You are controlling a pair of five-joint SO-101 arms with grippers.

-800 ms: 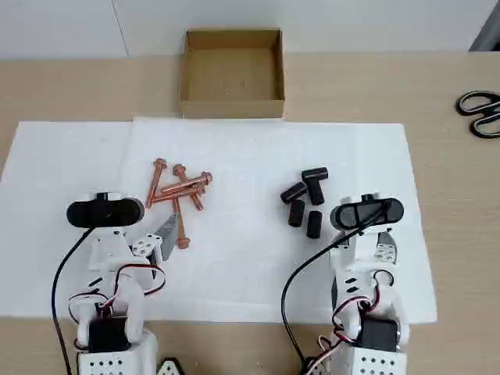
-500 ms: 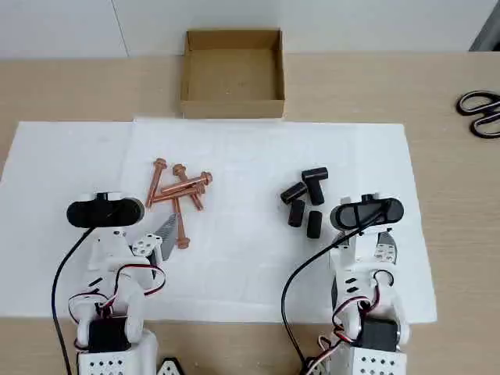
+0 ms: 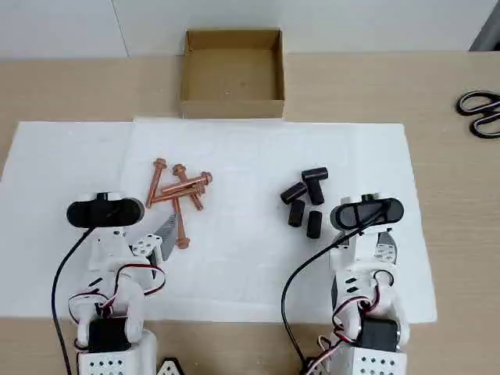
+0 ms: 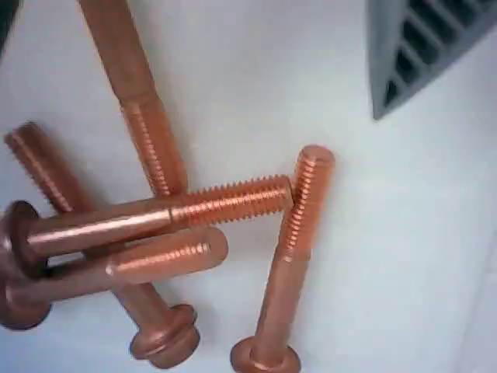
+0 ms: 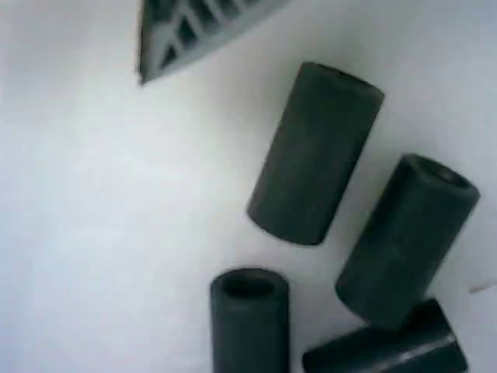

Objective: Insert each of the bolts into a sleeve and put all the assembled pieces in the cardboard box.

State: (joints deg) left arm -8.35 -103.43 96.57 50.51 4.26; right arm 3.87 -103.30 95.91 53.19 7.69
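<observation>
— White sheet (image 3: pixel 250 266) over a tan table (image 3: pixel 70 86), seen from above: where do we find the task's pieces?

— We find the bolts (image 3: pixel 178 195), five copper shanks, in a loose crossed pile on the left half of the sheet. The nearest bolt (image 3: pixel 180 225) trails out of the tangle. Its long axis runs roughly along the line from the arm to the cardboard box (image 3: pixel 232 108), with the head end closest to the arm.

— Which arm do we judge better placed for it?

— The left gripper (image 3: pixel 162 234) sits just beside that head end, with the bolt on its right side. We judge the left arm much the nearer. The sleeves (image 3: pixel 305 201), black and clustered on the right half, lie ahead of the right gripper (image 3: pixel 384 246) and off to its left. The closest sleeve (image 3: pixel 314 224) lies lengthwise on much the same arm-to-box line.

— Are the claws released or clenched?

— We cannot tell for either, though we see nothing gripped by either one.

— And beyond the sheet?

— The box stands empty at the table's far side, well apart from both piles. We judge that no bolt has yet gone into a sleeve. Scissors (image 3: pixel 480 113) lie at the table's right edge, clear of the work.
</observation>
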